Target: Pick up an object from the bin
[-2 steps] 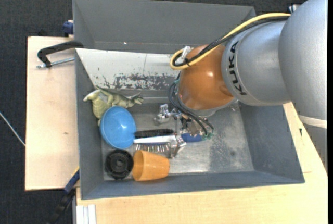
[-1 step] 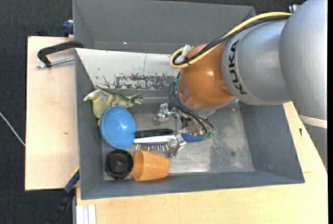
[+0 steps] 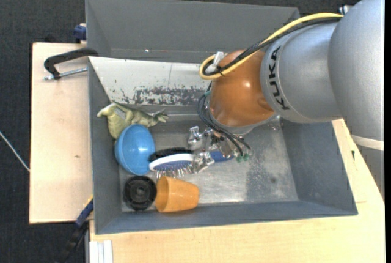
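My gripper (image 3: 203, 147) hangs low in the middle of the bin, under the orange cover. Its metal tip is right at the right end of a blue-and-white brush (image 3: 171, 163), which lies flat on the bin floor. A bit of blue, seemingly the brush's handle, shows at the gripper. An orange cup (image 3: 177, 194) lies on its side just below the brush. A blue ball-like shell (image 3: 134, 148) rests to the brush's left.
A green toy dinosaur (image 3: 127, 117) lies at the back left, against the bin wall. A black round cap (image 3: 139, 192) sits in the front left corner beside the orange cup. The arm enters from the right above the bin's right half.
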`<state>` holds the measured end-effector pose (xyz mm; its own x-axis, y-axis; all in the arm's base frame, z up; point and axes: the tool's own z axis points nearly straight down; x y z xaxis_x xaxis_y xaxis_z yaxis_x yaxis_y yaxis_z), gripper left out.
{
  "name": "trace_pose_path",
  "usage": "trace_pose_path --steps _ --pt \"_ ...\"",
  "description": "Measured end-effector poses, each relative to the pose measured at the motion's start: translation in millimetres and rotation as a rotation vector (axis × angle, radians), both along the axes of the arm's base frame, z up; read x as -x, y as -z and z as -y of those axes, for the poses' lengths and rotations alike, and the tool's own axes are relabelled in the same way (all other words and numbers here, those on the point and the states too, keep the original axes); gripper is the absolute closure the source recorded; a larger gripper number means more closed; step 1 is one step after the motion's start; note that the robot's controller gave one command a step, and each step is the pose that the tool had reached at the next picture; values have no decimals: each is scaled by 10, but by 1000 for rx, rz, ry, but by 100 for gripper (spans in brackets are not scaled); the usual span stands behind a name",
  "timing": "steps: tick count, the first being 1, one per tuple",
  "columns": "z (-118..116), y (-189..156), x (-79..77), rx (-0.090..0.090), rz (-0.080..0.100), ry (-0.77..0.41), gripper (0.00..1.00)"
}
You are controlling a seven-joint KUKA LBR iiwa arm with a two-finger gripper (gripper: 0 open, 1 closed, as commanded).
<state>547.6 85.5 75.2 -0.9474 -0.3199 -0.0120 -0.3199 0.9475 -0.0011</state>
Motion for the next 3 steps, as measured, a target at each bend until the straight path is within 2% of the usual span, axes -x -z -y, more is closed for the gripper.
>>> trace_pose_path --steps 1,2,3 --pt "-11 -317 -19 0 -3 0 100" --pt "-24 -864 -41 0 0 0 100" --pt "-35 -1092 -57 0 -3 1 100"
